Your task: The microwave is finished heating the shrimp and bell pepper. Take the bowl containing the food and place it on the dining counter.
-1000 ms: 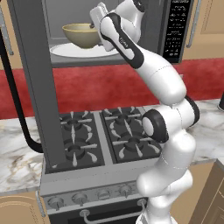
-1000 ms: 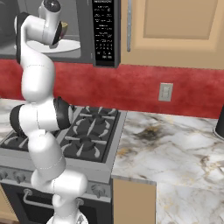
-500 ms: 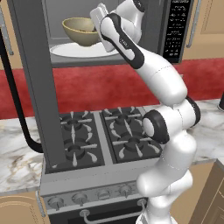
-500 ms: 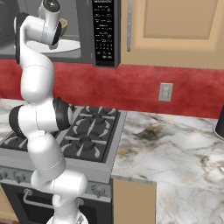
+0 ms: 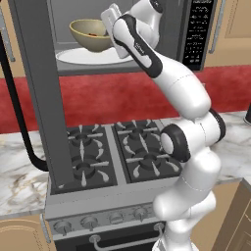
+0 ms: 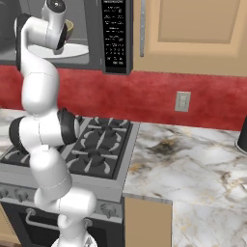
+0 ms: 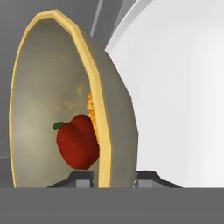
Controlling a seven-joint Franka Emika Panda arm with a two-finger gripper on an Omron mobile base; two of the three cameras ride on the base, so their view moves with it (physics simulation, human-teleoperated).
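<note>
Straddling the bowl [image 7: 65,100] rim, hand [image 7: 114,178] fingers either side, clamped on it.

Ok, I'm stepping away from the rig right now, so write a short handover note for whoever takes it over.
Gripper: inside the open microwave, one finger on each side of the bowl's rim; whether it has clamped cannot be told.
Bowl: over the white turntable; it looks slightly raised in the left base view, but I can't confirm that. The red bell pepper and orange shrimp are inside it.
Done: door open, bowl reached.
Left: confirm the grip, draw the bowl out level above the stove, carry it to the dining counter.
</note>
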